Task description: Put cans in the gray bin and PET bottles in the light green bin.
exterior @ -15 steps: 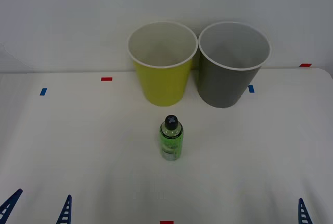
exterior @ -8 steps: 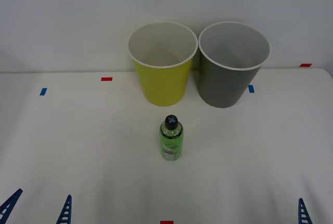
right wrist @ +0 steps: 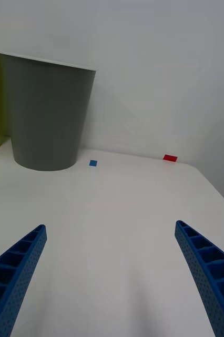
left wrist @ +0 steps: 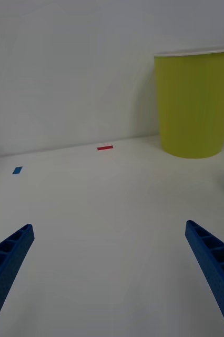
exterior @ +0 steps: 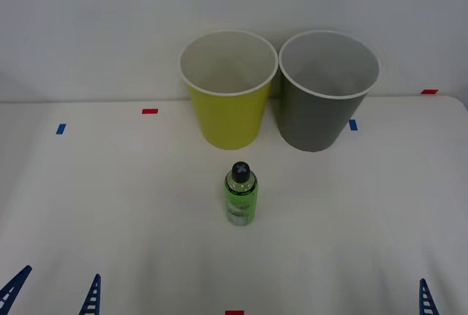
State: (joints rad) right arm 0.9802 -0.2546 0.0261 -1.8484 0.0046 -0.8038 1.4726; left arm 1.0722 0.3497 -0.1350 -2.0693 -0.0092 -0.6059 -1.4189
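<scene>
White table (exterior: pixel 110 205) under a pale wall: the PET bottle (exterior: pixel 240 194) stands upright at centre frame, below the light green bin (exterior: pixel 228 92) and gray bin (exterior: pixel 327 92). Left gripper (exterior: pixel 55 293), lower left, has fingers apart and looks slightly nearer; right gripper (right wrist: pixel 112 274) has fingers apart too.

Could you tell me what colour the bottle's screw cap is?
Black, seen best in the front view on the bottle.

PET bottle (exterior: pixel 240 194), green label, black cap: upright, ahead of and between left gripper (exterior: pixel 53 294) and right gripper (exterior: pixel 424 299). Light green bin (exterior: pixel 228 88) and gray bin (exterior: pixel 327 90) upright beyond, side by side.
</scene>
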